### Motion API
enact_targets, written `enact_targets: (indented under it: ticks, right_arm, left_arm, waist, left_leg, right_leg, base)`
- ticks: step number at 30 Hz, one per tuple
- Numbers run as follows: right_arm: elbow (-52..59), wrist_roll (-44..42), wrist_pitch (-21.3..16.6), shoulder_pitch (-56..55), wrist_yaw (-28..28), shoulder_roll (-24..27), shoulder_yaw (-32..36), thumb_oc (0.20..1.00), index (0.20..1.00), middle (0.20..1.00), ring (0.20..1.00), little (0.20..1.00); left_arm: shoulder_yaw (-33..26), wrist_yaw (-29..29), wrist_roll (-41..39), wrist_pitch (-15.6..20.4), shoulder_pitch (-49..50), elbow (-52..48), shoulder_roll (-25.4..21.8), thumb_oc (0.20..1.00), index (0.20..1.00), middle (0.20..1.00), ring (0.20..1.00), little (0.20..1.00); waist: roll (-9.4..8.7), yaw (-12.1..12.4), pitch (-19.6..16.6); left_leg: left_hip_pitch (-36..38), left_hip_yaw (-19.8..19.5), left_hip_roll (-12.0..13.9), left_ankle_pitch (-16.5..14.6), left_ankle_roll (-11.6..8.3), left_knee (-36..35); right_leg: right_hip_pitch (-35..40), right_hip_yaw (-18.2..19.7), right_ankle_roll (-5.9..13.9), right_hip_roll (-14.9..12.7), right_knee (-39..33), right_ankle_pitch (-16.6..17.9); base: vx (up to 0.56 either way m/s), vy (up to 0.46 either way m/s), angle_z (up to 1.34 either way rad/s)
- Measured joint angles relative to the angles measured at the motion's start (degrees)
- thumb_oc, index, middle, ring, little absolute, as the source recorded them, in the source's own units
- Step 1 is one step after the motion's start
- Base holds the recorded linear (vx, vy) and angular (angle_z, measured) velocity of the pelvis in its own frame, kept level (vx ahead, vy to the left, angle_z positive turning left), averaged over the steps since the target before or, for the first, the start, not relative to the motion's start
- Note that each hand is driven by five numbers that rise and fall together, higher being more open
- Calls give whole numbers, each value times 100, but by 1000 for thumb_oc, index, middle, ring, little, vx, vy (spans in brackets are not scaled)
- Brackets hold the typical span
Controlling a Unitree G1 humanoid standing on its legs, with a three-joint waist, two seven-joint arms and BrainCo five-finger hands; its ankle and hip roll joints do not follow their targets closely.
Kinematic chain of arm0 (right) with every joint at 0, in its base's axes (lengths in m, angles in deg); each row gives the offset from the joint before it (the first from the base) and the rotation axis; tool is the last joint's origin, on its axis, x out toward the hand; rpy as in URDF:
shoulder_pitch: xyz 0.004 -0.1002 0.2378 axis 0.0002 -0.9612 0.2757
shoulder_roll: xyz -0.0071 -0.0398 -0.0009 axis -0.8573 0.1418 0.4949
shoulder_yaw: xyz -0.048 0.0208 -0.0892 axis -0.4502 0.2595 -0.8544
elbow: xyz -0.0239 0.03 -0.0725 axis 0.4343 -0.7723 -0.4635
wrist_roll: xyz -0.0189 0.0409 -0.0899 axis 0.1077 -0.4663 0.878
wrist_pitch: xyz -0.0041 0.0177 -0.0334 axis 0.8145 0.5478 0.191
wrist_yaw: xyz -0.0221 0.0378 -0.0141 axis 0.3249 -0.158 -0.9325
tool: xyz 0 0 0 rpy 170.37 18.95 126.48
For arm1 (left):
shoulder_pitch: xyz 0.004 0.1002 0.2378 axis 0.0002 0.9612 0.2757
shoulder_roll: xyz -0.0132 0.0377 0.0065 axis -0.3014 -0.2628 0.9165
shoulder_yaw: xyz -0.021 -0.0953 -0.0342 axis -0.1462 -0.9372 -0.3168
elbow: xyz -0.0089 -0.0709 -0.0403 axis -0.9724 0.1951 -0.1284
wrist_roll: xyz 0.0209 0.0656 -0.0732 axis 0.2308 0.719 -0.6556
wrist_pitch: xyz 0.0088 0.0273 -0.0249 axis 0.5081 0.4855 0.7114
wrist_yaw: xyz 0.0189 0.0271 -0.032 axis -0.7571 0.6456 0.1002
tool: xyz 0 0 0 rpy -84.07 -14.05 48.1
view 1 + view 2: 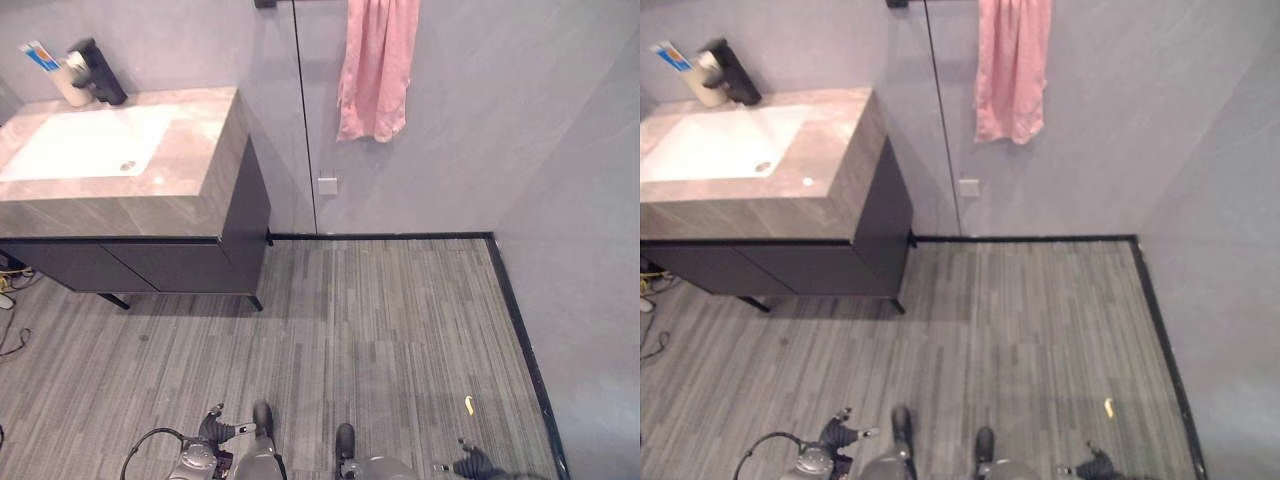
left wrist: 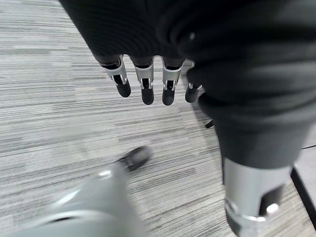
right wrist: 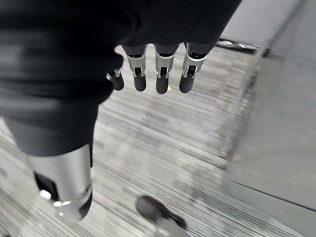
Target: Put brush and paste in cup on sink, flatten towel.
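Both hands (image 2: 148,81) (image 3: 160,74) empty, far from wall-hung towel (image 1: 377,65)

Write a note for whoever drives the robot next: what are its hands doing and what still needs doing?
Left hand and right hand: both open, hanging low over the floor, holding nothing.
Cup stands at the back of the sink counter by the tap, with the paste already in it; the brush can't be made out.
Pink towel hangs bunched on the wall.
Left: check the brush, flatten the towel.
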Motion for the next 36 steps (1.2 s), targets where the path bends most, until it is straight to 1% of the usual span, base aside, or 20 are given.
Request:
enact_targets:
  ticks: [1, 2, 3, 4, 6, 8, 9, 12, 15, 16, 17, 19, 22, 26, 29, 30, 31, 32, 33, 36]
  right_arm:
    - [-69, 31, 27, -77, -15, 34, 24, 1000, 1000, 1000, 1000, 1000]
    - [-120, 73, 53, -84, -18, 25, 27, 1000, 1000, 1000, 1000, 1000]
    - [-170, 101, 68, -115, -19, -6, 48, 1000, 1000, 1000, 1000, 1000]
    - [-175, 104, 116, -115, -20, -17, 51, 1000, 1000, 1000, 1000, 1000]
    - [-140, 104, 109, -184, -10, -24, 110, 1000, 1000, 1000, 1000, 1000]
    - [-89, 102, 140, -165, 5, -24, 115, 1000, 1000, 1000, 1000, 1000]
    - [-10, 101, 155, -113, 16, -10, 19, 1000, 1000, 1000, 1000, 1000]
    - [539, 120, 165, -17, 70, -153, -321, 1000, 1000, 1000, 1000, 1000]
    - [729, 172, 49, 147, 66, -293, -359, 1000, 1000, 1000, 1000, 1000]
    - [996, 205, 35, 211, 61, -333, -401, 1000, 1000, 1000, 1000, 1000]
    - [1045, 227, 28, 285, 64, -393, -403, 1000, 1000, 1000, 1000, 1000]
    - [1171, 298, 26, 344, 64, -422, -410, 1000, 1000, 1000, 1000, 1000]
    - [1193, 435, 34, 396, 60, -416, -414, 1000, 1000, 1000, 1000, 1000]
    - [1098, 509, 44, 311, 57, -403, -403, 1000, 1000, 1000, 1000, 1000]
    - [1021, 507, 50, 270, 54, -314, -399, 1000, 1000, 1000, 1000, 1000]
    - [1021, 503, 64, 230, 54, -289, -398, 1000, 1000, 1000, 1000, 1000]
    - [1084, 498, 63, 87, 57, -319, -400, 1000, 1000, 1000, 1000, 1000]
    - [1095, 485, 49, 87, 52, -328, -401, 1000, 1000, 1000, 1000, 1000]
    - [1262, 439, 42, 80, 49, -310, -399, 1000, 1000, 1000, 1000, 1000]
    - [1414, 379, 44, -37, 50, -319, -403, 1000, 1000, 1000, 1000, 1000]
  left_arm:
    - [9, -7, 9, -37, 48, 12, 51, 1000, 1000, 1000, 1000, 1000]
    - [12, -10, 9, -29, 63, 0, 40, 1000, 1000, 1000, 1000, 1000]
    - [-21, -2, 5, -22, 97, -5, 22, 1000, 1000, 1000, 1000, 1000]
    - [-17, -3, 3, -24, 77, 13, 2, 1000, 1000, 1000, 1000, 1000]
    - [-46, -10, -1, -19, 76, -18, 11, 1000, 1000, 1000, 1000, 1000]
    - [-51, -12, -18, -9, 76, -57, 10, 1000, 1000, 1000, 1000, 1000]
    - [-50, -18, -17, -6, 133, -62, 15, 1000, 1000, 1000, 1000, 1000]
    - [-50, -34, -20, 7, -37, -43, -80, 1000, 1000, 1000, 1000, 1000]
    - [-37, -44, -8, 8, -65, -48, -191, 1000, 1000, 1000, 1000, 1000]
    - [7, -66, 10, 1, -48, -42, -295, 1000, 1000, 1000, 1000, 1000]
    - [12, -98, 11, -1, -54, -44, -359, 1000, 1000, 1000, 1000, 1000]
    - [47, -132, 19, -9, 9, -24, -415, 1000, 1000, 1000, 1000, 1000]
    - [56, -162, 78, -10, 122, -22, -394, 1000, 1000, 1000, 1000, 1000]
    - [84, -167, 269, -11, 157, -27, -402, 1000, 1000, 1000, 1000, 1000]
    - [169, -206, 289, -9, 126, -92, -351, 1000, 1000, 1000, 1000, 1000]
    - [165, -216, 294, -5, 112, -102, -337, 1000, 1000, 1000, 1000, 1000]
    - [160, -211, 290, -5, 117, -158, -408, 1000, 1000, 1000, 1000, 1000]
    - [173, -208, 290, -14, 138, -143, -414, 1000, 1000, 1000, 1000, 1000]
    - [190, -211, 292, -21, 98, -137, -395, 1000, 1000, 1000, 1000, 1000]
    - [142, -212, 310, -21, -89, -15, -351, 1000, 1000, 1000, 1000, 1000]
  waist:
    - [53, -28, 54]
    - [62, 11, 21]
    - [-65, 52, 2]
    - [-80, 60, -16]
    - [-145, 18, -74]
    - [-179, 27, -109]
    - [-106, 41, -174]
    - [-189, 34, -225]
    - [-204, 64, -306]
    - [-236, 152, -379]
    - [-326, 165, -373]
    - [-377, 244, -390]
    - [-404, 313, -373]
    - [-463, 302, -309]
    - [-362, 126, -165]
    - [-306, 34, -143]
    - [-306, 17, -134]
    - [-294, 12, -120]
    - [-289, -61, -15]
    - [-354, -296, 158]
  left_leg:
    - [65, -17, 88, 101, 124, 16]
    - [105, -36, -59, 123, 219, 199]
    - [50, -115, -192, 94, 350, 480]
    - [47, -187, -420, 64, 402, 778]
    - [38, -148, -704, 58, 729, 937]
    - [157, -65, -922, -33, 1025, 1022]
    - [225, 60, -968, -143, 1217, 948]
    - [600, 295, -1311, -425, 1618, 867]
    - [657, 290, -1451, -526, 1614, 960]
    - [645, 387, -1542, -740, 1668, 954]
    - [637, 465, -1635, -749, 1681, 956]
    - [645, 472, -1722, -785, 1735, 937]
    - [671, 567, -1739, -813, 1775, 922]
    - [757, 613, -1718, -845, 1808, 835]
    - [775, 571, -1693, -920, 1859, 861]
    - [814, 474, -1681, -946, 1920, 830]
    - [955, 488, -1676, -909, 1948, 607]
    - [1015, 478, -1649, -828, 2077, 507]
    - [1021, 499, -1614, -823, 2083, 530]
    - [1135, 494, -1703, -816, 1981, 543]
  right_leg:
    - [228, 38, -350, 195, -122, 13]
    - [345, 94, -301, 191, -198, -16]
    - [368, 208, -340, 143, -177, -64]
    - [456, 358, -294, 82, -178, -146]
    - [514, 415, -231, -91, -25, -236]
    - [503, 660, -34, -240, 286, -503]
    - [500, 720, 88, -300, 379, -610]
    - [444, 721, 360, -695, 985, -701]
    - [177, 677, 503, -1011, 1710, -899]
    - [7, 629, 673, -1366, 1910, -669]
    - [-14, 665, 769, -1562, 1905, -629]
    - [21, 645, 1034, -1796, 1744, -406]
    - [111, 593, 1231, -1793, 1485, -243]
    - [79, 498, 1241, -1787, 1564, -203]
    - [-308, 567, 1193, -1724, 2369, -57]
    - [-442, 839, 1190, -1639, 2617, 15]
    - [-723, 954, 1169, -1479, 2879, -207]
    - [-925, 770, 1105, -1386, 2779, -347]
    - [-1243, 167, 978, -1321, 2219, -386]
    - [-1573, 39, 1030, -1279, 834, 242]
  base:
    - [426, 212, -41]
    - [547, 289, -34]
    - [400, 244, -48]
    - [404, 284, -61]
    - [293, 243, -36]
    - [201, 182, -48]
    - [187, 151, -57]
    - [199, 201, -19]
    - [122, 185, 0]
    - [69, 127, -1]
    - [68, 125, -5]
    - [52, 86, -2]
    - [49, 99, -18]
    - [39, 103, -10]
    - [49, 61, 1]
    - [111, 78, 3]
    - [117, 46, -24]
    - [212, -29, -57]
    - [167, -46, -33]
    - [232, -78, 11]
